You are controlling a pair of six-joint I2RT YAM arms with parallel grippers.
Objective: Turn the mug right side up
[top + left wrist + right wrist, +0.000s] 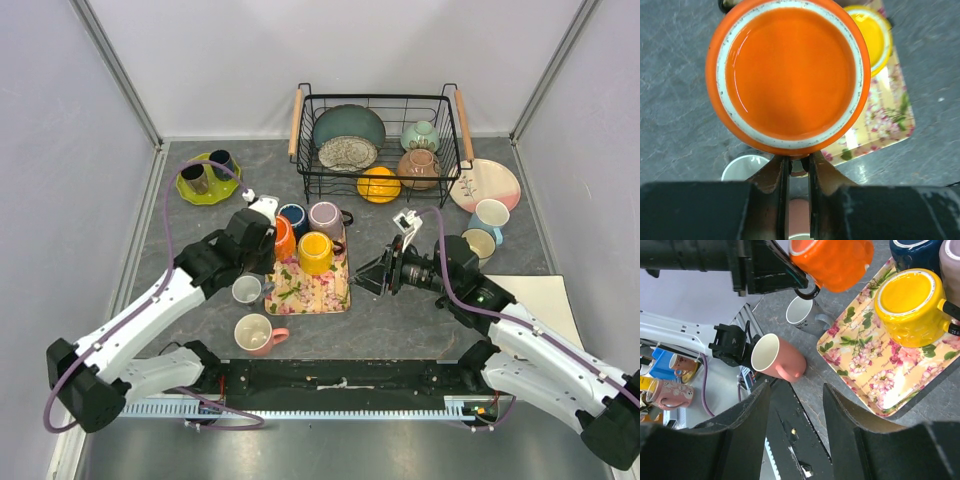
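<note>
Status: we had left pincer (796,165) clamped on orange mug (792,75) by its handle, lifted, not yet upright; right pincer (796,395) half-open, empty.

Left arm reached toward 1 o'clock, left gripper (798,167) pinched on orange mug (790,75) handle. Right arm bent, right gripper (796,395) pointed 9 o'clock, jaws apart, holding nothing.
</note>
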